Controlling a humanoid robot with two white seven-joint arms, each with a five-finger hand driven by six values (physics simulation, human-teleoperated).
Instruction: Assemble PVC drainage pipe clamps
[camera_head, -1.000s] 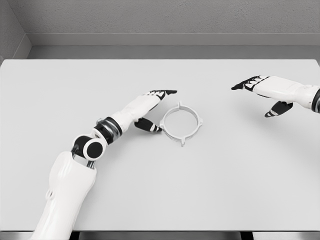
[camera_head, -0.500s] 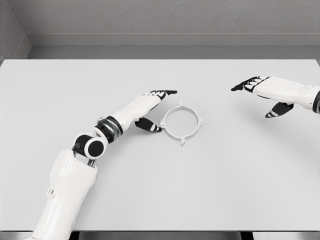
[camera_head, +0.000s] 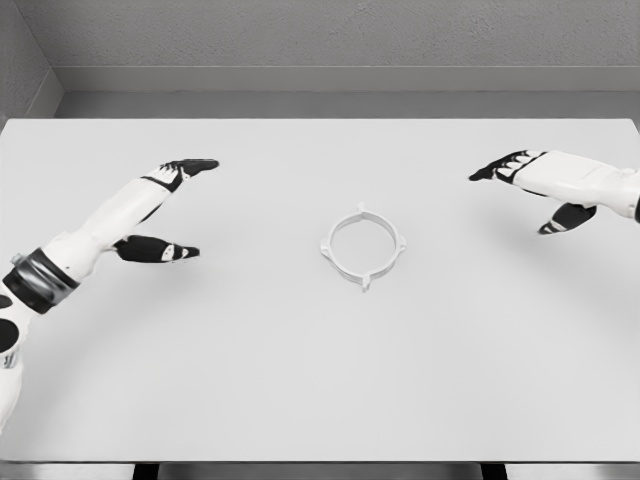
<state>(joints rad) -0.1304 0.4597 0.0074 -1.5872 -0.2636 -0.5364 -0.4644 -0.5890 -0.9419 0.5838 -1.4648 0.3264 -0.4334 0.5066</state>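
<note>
Centrally, smooth white ring-shaped clamp (camera_head: 363, 247) flat on matte table (camera_head: 300, 380)

Clamp ring (camera_head: 363, 247) lies alone mid worktop (camera_head: 320, 380), bare surface all round it. Left hand (camera_head: 160, 210) and right hand (camera_head: 540, 190) both well apart from ring; approach open from either side.

The white ringed plastic pipe clamp (camera_head: 363, 246) is lying flat near the middle of the pale flat table (camera_head: 320, 380), the left hand (camera_head: 150, 205) and right hand (camera_head: 540, 185) hovering well apart on either side.
</note>
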